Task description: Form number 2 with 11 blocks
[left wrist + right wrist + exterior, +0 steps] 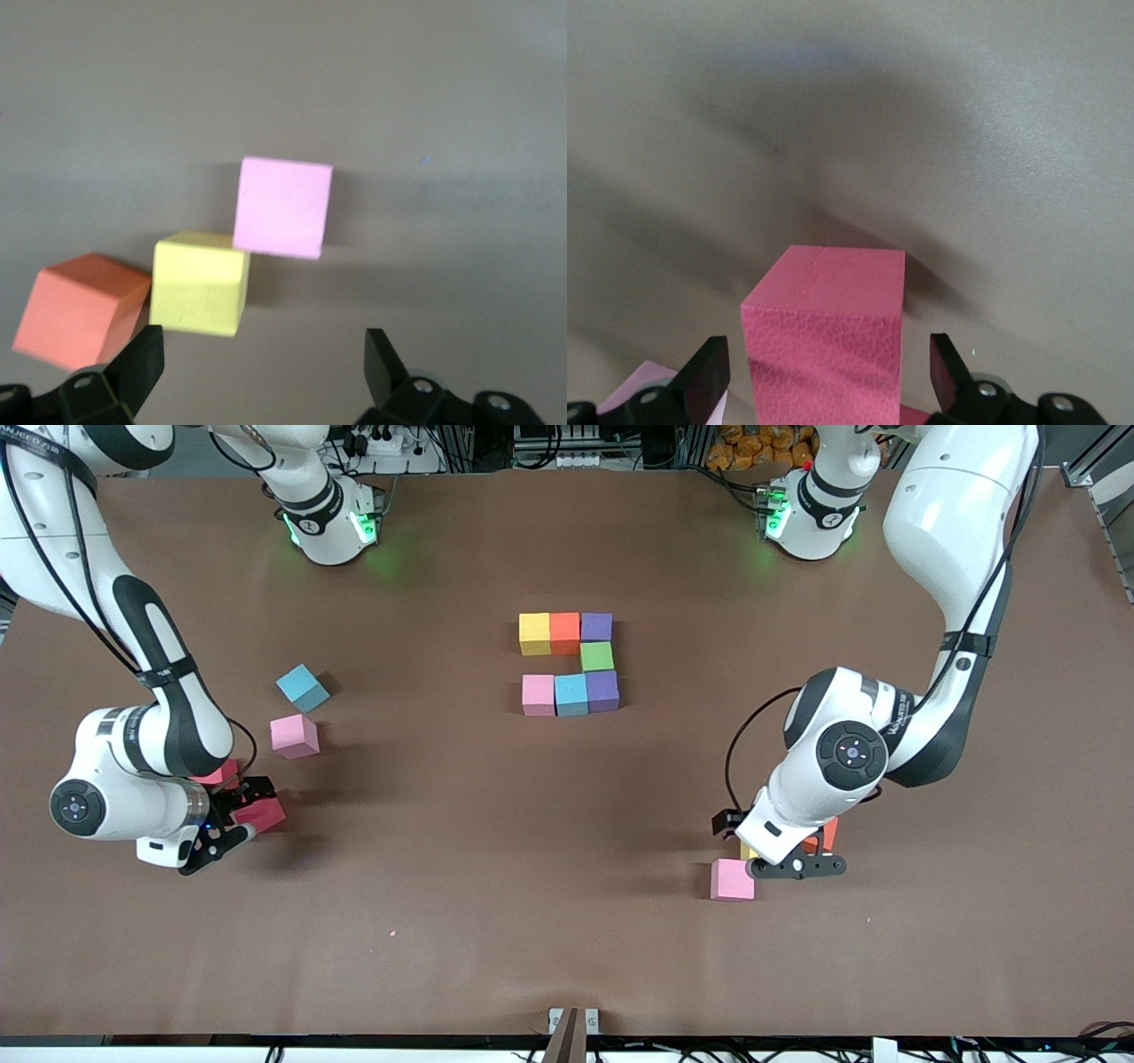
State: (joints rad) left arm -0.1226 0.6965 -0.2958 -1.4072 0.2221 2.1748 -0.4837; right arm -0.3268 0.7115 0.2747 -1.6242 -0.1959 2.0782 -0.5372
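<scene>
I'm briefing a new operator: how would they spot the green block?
Find the cluster of seven touching blocks mid-table, between the two arms. The green block alone links its two rows, under the purple block and above the darker purple one. It is the only green cube.

left end effector (797, 865) raised, open | right end effector (232, 825) low, apparently open

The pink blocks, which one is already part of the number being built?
The pink block at the end of the figure's nearer row, touching the light blue block. The other two pink ones lie loose, away from the figure.
</scene>
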